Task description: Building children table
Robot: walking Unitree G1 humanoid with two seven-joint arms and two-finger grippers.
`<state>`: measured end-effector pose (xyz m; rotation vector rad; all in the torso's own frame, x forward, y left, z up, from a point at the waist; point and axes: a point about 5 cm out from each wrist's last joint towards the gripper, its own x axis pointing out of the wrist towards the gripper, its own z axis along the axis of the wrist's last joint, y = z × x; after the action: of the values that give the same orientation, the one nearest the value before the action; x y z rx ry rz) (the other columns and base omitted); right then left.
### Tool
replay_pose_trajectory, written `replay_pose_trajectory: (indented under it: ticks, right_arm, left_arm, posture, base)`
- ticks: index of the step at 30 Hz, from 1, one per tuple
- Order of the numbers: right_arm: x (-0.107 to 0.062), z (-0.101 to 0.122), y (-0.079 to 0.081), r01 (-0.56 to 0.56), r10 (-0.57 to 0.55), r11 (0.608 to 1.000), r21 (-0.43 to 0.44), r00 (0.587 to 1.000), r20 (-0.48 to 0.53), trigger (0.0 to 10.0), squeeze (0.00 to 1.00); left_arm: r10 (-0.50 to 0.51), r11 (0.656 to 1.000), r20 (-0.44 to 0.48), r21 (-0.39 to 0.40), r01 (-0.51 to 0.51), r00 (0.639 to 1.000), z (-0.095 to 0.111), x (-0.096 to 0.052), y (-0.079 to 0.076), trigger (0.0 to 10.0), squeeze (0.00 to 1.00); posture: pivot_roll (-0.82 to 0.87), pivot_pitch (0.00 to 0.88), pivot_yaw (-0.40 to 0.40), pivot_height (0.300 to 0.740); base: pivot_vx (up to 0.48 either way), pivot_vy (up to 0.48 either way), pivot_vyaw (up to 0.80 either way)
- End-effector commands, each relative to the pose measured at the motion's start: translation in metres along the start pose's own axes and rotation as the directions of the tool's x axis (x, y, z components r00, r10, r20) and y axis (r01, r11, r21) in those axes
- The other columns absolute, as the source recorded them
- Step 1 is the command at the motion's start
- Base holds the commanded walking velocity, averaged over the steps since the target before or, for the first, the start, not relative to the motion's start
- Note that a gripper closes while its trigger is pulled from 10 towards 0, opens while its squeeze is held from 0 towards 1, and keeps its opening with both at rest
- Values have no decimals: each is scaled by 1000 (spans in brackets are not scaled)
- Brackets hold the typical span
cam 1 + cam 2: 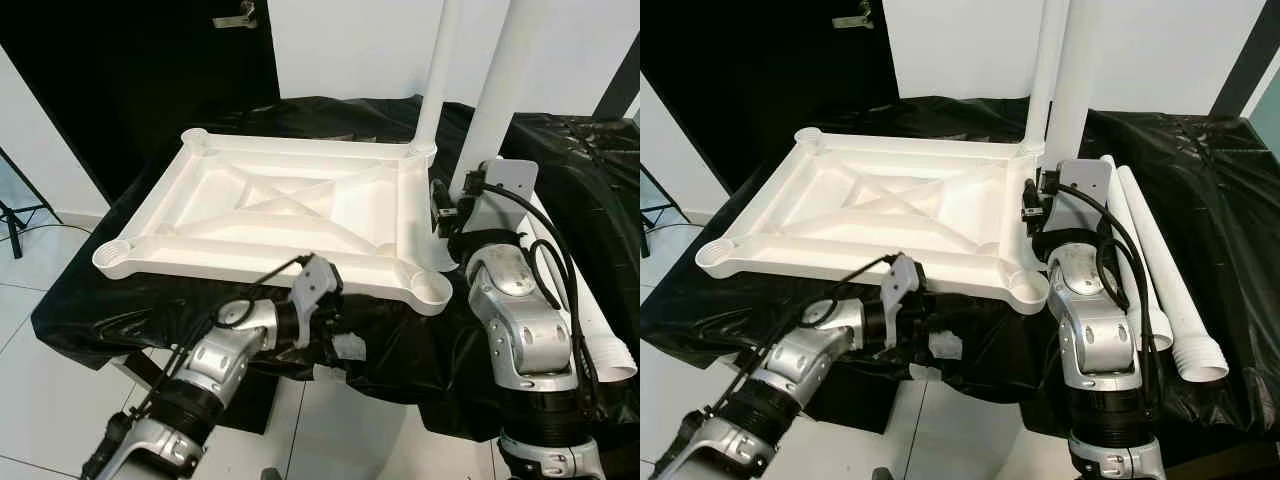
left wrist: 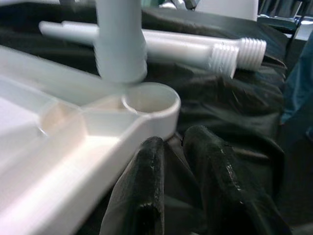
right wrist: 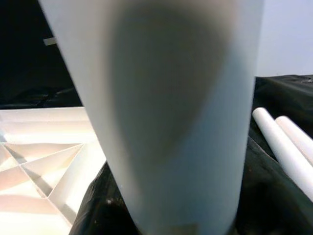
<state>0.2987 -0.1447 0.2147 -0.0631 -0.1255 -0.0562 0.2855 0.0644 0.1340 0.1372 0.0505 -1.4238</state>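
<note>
A white children's tabletop (image 1: 250, 248) lies upside down on a black-covered table. One white leg (image 1: 437, 70) stands upright in its far right corner socket. My right gripper (image 1: 443, 215) is shut on a second leg (image 1: 495, 90) and holds it upright at the tabletop's right edge. That leg's lower end (image 2: 120, 58) hangs just above and beyond the open near right socket (image 2: 149, 100). The fingers are hidden behind it. My left gripper (image 2: 170, 144) is slightly open and holds nothing. It sits low against the black cloth, just below the tabletop's front edge near that socket.
Two spare white legs (image 1: 1160, 290) with threaded ends lie side by side on the black cloth (image 1: 570, 170) right of the tabletop. A dark door (image 1: 150, 80) and white wall stand behind. White floor tiles (image 1: 40, 380) lie below the table's front edge.
</note>
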Motion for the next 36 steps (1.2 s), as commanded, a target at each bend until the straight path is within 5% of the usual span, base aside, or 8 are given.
replay_pose_trajectory:
  ticks: [1,13,27,28,29,33,34,36]
  right_arm:
    - [2,0,4,-8,8,1000,6,1000,3,10000,0]
    - [2,2,2,14,-14,1000,13,1000,13,10000,0]
    - [1,3,2,23,-23,1000,12,1000,18,10000,0]
    - [0,3,1,24,-24,1000,12,1000,18,10000,0]
    - [0,3,1,25,-25,1000,11,1000,18,10000,0]
    - [0,4,1,27,-27,1000,11,999,19,10000,0]
    - [0,4,1,27,-27,1000,12,999,18,10000,0]
    - [0,3,1,27,-27,1000,12,999,18,10000,0]
  left_arm:
    - [-111,994,-34,22,111,993,-4,3,-2,10000,0]
    - [120,985,-55,128,-112,991,0,19,30,10000,0]
    - [217,964,-113,181,-195,970,-6,26,39,10000,0]
    - [227,963,-128,180,-202,965,-9,26,40,10000,886]
    - [220,966,-140,170,-196,965,-11,27,40,10000,1000]
    - [222,964,-166,187,-190,961,-16,28,40,10000,973]
    - [228,961,-164,194,-195,960,-16,30,41,10000,0]
    - [233,959,-153,196,-202,960,-14,31,42,10000,0]
  posture:
    - [-117,0,26,740]
    - [-144,0,36,740]
    - [-159,0,35,740]
    - [-159,0,34,740]
    - [-159,0,34,740]
    - [-156,0,33,740]
    - [-156,0,33,740]
    - [-155,0,34,740]
  base:
    - [0,0,0]
    - [0,0,0]
    - [0,0,0]
    - [0,0,0]
    - [0,0,0]
    - [0,0,0]
    - [0,0,0]
    - [0,0,0]
